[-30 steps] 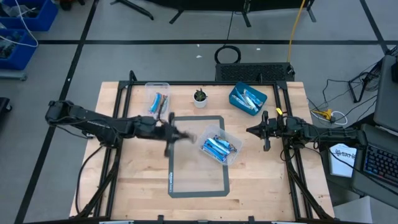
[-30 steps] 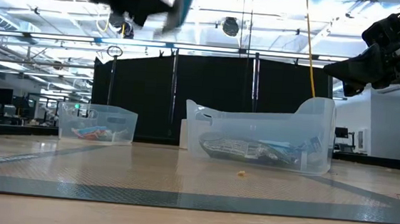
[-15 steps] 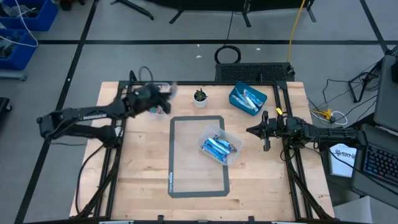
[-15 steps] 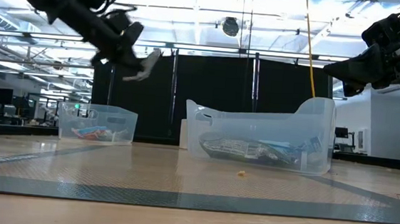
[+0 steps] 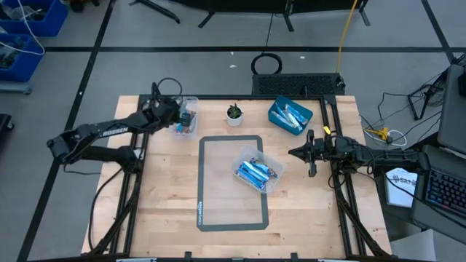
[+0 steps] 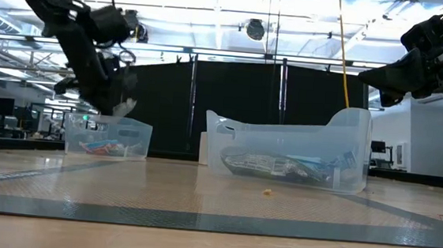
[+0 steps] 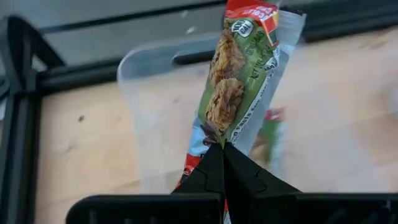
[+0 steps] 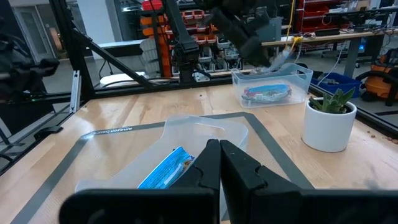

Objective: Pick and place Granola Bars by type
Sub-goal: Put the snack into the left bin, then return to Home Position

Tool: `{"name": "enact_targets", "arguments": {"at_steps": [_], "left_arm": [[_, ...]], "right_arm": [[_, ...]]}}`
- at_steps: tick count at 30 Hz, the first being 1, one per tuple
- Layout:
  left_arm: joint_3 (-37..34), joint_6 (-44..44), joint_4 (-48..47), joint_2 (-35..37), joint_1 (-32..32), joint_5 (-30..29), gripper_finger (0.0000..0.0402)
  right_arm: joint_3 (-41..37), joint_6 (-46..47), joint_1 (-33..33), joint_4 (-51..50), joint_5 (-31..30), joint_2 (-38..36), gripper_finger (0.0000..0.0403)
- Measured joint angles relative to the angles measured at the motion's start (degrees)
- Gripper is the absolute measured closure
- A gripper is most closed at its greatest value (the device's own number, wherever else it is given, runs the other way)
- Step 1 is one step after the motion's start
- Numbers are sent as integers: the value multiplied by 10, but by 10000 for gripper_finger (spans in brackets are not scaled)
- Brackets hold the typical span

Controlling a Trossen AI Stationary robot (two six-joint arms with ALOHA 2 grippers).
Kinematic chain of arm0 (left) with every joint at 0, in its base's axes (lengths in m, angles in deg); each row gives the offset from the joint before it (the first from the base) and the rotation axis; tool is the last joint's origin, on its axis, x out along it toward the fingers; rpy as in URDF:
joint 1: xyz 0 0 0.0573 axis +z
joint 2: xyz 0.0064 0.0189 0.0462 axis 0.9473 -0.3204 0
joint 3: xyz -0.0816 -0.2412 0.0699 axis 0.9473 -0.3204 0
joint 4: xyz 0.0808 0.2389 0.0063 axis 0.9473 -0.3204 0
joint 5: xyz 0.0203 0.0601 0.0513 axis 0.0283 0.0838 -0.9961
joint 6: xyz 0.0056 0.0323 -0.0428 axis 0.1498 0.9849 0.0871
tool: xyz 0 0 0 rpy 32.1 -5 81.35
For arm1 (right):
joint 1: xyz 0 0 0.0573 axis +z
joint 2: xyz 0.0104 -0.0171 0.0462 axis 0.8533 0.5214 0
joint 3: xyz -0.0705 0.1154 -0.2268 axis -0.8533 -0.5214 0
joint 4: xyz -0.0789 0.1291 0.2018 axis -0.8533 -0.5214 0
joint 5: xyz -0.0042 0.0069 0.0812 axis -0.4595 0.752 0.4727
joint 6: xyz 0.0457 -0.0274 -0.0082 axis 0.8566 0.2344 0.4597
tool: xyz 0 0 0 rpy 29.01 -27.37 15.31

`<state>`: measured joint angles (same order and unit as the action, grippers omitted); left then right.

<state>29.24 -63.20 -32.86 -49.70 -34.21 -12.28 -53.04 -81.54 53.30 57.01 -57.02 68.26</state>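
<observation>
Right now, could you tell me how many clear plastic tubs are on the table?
2: one clear plastic tub at the table's far left corner, under the left end effector; another clear plastic tub near the centre, holding blue bars.

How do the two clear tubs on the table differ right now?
The far-left tub has the left gripper over it, shut on a green-wrapped bar; the centre tub has no gripper above. The centre tub holds blue bars; the far-left one red-and-blue wrappers. Both are clear plastic.

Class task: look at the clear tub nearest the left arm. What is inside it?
Inside the clear tub lie a few granola bars, red and blue wrappers showing. The left claw, shut on another bar, hangs above it and covers part of the inside in the high view.
</observation>
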Motion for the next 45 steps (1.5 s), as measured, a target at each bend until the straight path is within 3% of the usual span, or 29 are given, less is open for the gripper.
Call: {"name": "enact_targets", "arguments": {"at_steps": [10,21,24,27,32,34,38,45], "left_arm": [[0,12,32,-84,48,56,396],[0,49,48,-55,49,84,317],[-26,61,94,-30,43,100,296],[-86,78,208,18,25,148,282],[-244,98,483,108,-28,290,278],[-306,98,584,138,-55,321,277],[-308,109,553,176,-112,322,277],[-307,171,547,183,-204,294,277]], "right_arm": [[0,0,0,0,0,0,403],[0,0,0,0,0,0,403],[0,0,0,0,0,0,403],[0,0,0,0,0,0,403],[0,0,0,0,0,0,403],[0,0,0,0,0,0,403],[0,0,0,0,0,0,403],[0,0,0,0,0,2,403]]}}
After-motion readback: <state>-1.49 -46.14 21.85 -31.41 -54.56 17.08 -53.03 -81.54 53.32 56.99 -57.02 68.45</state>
